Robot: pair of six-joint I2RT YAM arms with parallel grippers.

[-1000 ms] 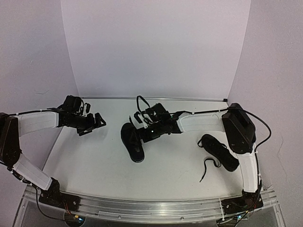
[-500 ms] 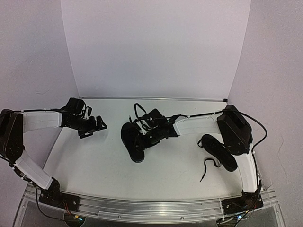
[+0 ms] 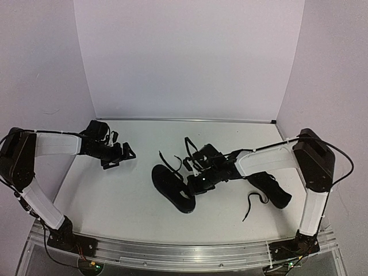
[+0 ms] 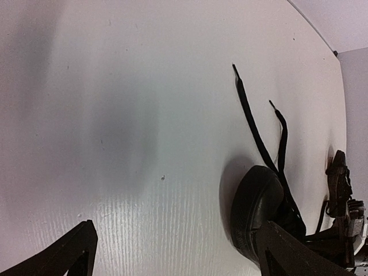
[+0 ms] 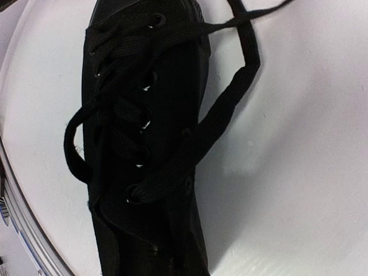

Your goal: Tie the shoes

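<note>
Fingers: R gripper (image 3: 195, 177) closed tight over mid-table shoe (image 3: 172, 187), lace grip unclear, L gripper (image 3: 127, 154) spread wide, empty; 2nd shoe (image 3: 270, 188) further R; laces (image 4: 253, 126) thin, limp, light, so pinch near tips.

Both black, low-topped and untied: middle shoe (image 3: 171, 187) slanted on the bench (image 3: 115, 190), laces (image 3: 172, 161) trailing toward the far side; right-hand shoe (image 3: 276, 192) well apart, lace (image 3: 253, 202) curling nearward.
</note>
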